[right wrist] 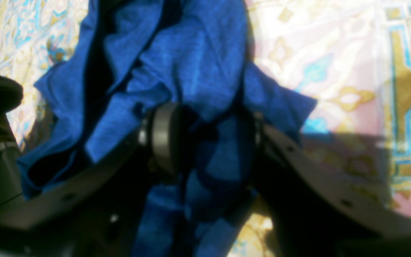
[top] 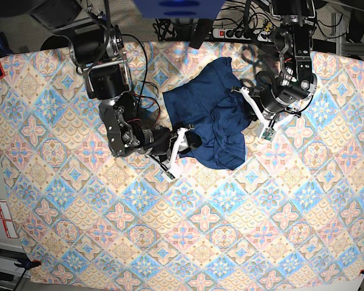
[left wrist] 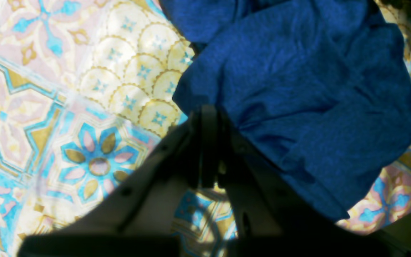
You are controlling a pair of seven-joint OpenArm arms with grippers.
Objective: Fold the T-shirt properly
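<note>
Left wrist view: patterned tablecloth (left wrist: 66,107) is seen bare across the whole left half of the frame. The T-shirt (left wrist: 298,89) fills the upper right, bunched in thick folds, its lower edge running down toward the bottom right. The left gripper (left wrist: 209,142) is seen at lower centre with its jaws pressed together; a fold of the shirt sits right at the tips, but whether cloth is pinched between them cannot be told.

Right wrist view: bare cloth is seen along the right side and in the upper left corner. The shirt hangs rumpled through the middle of the frame, and a band of it passes between the wide-apart jaws of the right gripper (right wrist: 205,139), which are still closing on that thick bundle.

Base view: the table (top: 188,242) is covered edge to edge by the tablecloth, with much free room in the lower half. The shirt lies crumpled at upper centre, between the two grippers. No containers are seen.
</note>
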